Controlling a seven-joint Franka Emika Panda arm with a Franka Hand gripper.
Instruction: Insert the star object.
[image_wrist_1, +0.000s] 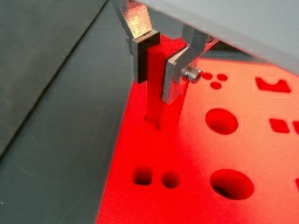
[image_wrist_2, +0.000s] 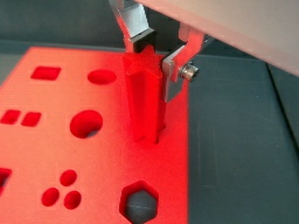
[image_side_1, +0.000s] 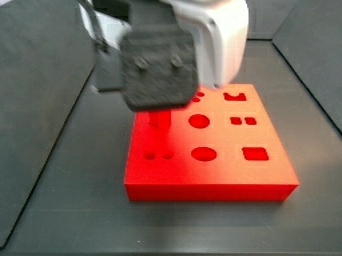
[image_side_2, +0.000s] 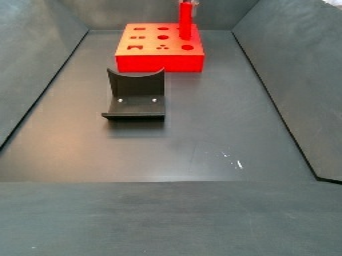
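Peg: the star object is a slim red peg, held upright, its lower end touching or just entering the top of the red block near one edge; whether it sits in a hole I cannot tell.

Grip: the gripper has its fingers closed on the peg's upper part, a silver plate on each side, so the lower length stays free to go down into the block.

Why upright: judging by the task, the peg is kept vertical so its star section can line up with a matching opening below.

Block: a flat red slab with round, square and odd-shaped holes, lying on the dark worktop at the far end in a side view.

Arm: in a side view the gripper body hangs over the block's corner, hiding the contact point.

Fixture: the dark bracket stands apart from the block, nearer the middle of the worktop, untouched.

Risk: a slight twist or offset would probably jam the peg on the rim.
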